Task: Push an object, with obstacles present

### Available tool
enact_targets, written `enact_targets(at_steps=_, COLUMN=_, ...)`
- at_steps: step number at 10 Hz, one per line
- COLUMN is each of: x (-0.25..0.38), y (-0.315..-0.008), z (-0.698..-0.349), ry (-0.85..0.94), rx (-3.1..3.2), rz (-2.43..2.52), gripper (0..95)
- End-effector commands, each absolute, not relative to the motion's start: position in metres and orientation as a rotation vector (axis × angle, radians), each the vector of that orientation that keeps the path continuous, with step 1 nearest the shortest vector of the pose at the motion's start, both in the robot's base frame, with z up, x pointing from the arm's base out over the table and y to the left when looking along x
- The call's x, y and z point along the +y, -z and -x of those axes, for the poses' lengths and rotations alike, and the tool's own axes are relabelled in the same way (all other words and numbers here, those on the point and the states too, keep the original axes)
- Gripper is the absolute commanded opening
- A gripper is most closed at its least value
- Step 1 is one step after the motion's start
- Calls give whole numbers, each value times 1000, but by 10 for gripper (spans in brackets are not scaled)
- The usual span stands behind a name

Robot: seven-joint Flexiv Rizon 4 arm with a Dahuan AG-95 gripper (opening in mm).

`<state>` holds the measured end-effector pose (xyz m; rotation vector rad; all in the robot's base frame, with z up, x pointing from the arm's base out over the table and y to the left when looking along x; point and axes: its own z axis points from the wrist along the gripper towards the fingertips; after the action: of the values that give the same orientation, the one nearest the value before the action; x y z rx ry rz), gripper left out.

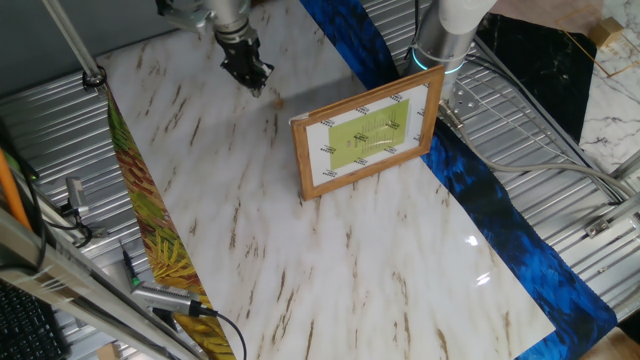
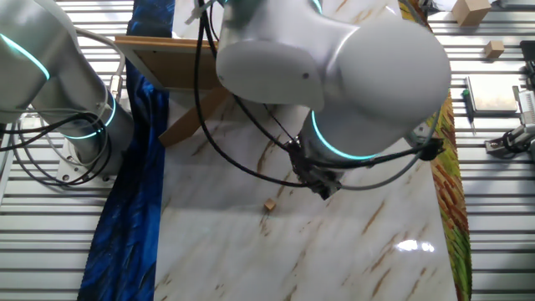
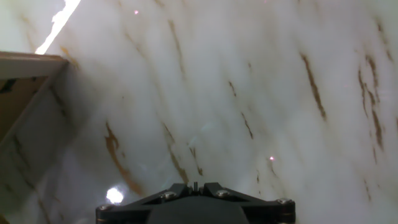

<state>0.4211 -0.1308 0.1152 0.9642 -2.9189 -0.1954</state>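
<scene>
Hovering low over the far part of the marbled table (image 1: pixel 330 270), the gripper (image 1: pixel 252 80) points its dark fingers down at the surface; in the hand view the fingers (image 3: pixel 194 186) meet at a point with no gap showing, so the hand looks closed and holds nothing. The nub (image 2: pixel 269 204), a tiny wood-coloured piece, lies on the white marble just beside the gripper tip (image 2: pixel 324 189), apart from it; in one fixed view it shows as a small brown speck (image 1: pixel 279 101) a little past the fingers, toward the picture frame. The picture frame (image 1: pixel 368 132) stands upright on the table, leaning slightly back on its stand, its yellow-green picture facing the near side, well apart from the nub. A blue cloth (image 1: pixel 500 215) runs along the table's edge behind the frame.
</scene>
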Motion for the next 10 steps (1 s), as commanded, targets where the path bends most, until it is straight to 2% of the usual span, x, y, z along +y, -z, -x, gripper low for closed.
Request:
enact_targets(at_steps=1, x=-139, y=-108, z=-406, ry=195, rx=-2928, rz=-947, gripper=0)
enact_targets(at_steps=10, x=-165, y=-69, z=-383, ry=246, rx=-2874, rz=-968, gripper=0)
